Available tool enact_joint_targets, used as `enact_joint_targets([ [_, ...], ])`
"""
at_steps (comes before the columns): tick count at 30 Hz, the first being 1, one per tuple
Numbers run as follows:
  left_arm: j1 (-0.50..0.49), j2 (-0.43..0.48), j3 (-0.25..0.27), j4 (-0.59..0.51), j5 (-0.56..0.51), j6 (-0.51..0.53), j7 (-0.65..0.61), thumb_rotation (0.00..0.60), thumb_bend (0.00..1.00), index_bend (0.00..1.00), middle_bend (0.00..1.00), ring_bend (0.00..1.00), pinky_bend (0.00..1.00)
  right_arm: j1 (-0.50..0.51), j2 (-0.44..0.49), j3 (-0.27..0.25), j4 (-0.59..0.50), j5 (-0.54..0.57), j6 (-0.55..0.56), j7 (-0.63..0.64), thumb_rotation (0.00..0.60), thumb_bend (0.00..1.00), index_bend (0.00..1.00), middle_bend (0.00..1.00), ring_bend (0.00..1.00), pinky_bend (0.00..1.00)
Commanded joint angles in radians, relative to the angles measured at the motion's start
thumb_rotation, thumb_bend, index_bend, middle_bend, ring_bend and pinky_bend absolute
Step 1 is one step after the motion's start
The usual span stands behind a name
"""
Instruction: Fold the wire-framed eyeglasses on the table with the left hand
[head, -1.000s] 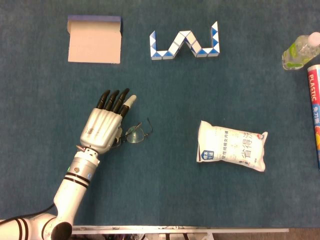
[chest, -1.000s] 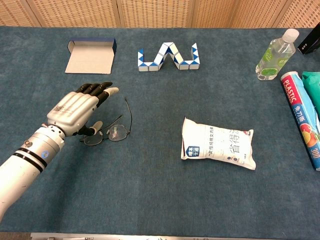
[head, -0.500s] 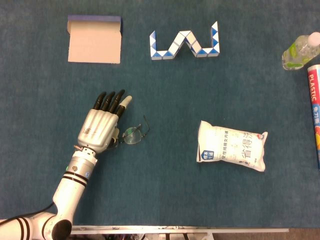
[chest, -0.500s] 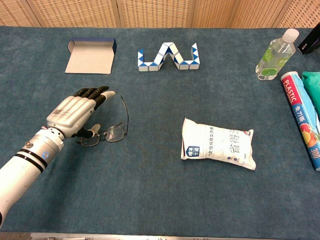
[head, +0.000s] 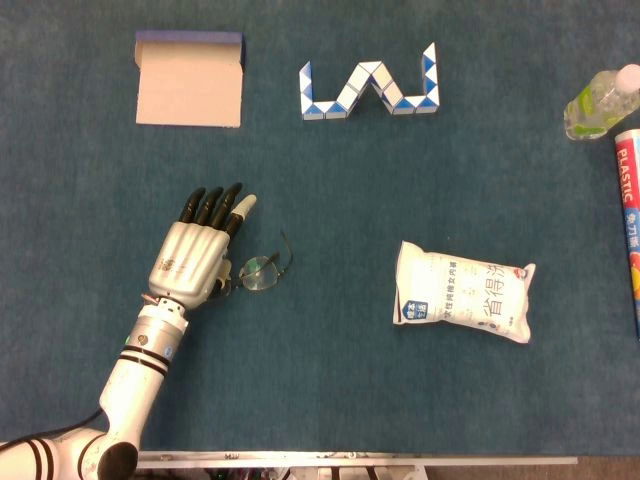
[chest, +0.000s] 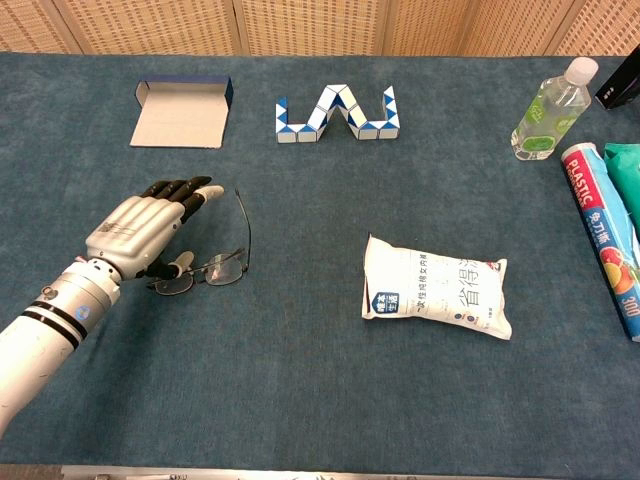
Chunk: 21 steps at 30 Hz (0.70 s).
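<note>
Thin-wire, clear-lensed eyeglasses lie on the blue cloth table just right of our left hand, fingers extended, thumb touching the frame, grip uncertain, one temple pointing away.

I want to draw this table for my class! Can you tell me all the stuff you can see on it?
eyeglasses: one, thin dark wire frame, left of centre, one temple sticking out.
box: one, open, blue with pale inside, far left.
twisty puzzle: one, blue and white, far middle.
packet: one, white, right of centre.
bottle: one, clear greenish, far right.
plastic-wrap roll: one, colourful, right edge.
table: one, blue cloth.
left hand: one, silver with black fingers, touching the eyeglasses' left side.
</note>
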Motion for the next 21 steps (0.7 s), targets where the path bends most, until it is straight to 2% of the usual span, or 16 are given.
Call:
enact_joint_targets([
  [1,0.003,0.023,-0.004,-0.048,0.02,0.027,0.016,0.6,0.4,0.05,0.0,0.0,0.0,0.0,0.001,-0.001,0.0,-0.001,0.0,0.002,0.6,0.23,0.45,0.44,0.28,0.27],
  [11,0.008,0.097,-0.03,-0.257,0.088,0.12,0.109,0.6,0.4,0.05,0.0,0.0,0.0,-0.004,0.002,-0.01,-0.002,-0.025,0.01,0.005,0.6,0.23,0.45,0.44,0.28,0.27],
  [21,-0.02,0.114,-0.068,-0.37,0.107,0.137,0.216,0.6,0.34,0.04,0.0,0.0,0.0,-0.005,0.001,-0.013,-0.003,-0.032,0.013,0.001,0.6,0.23,0.45,0.44,0.28,0.27],
])
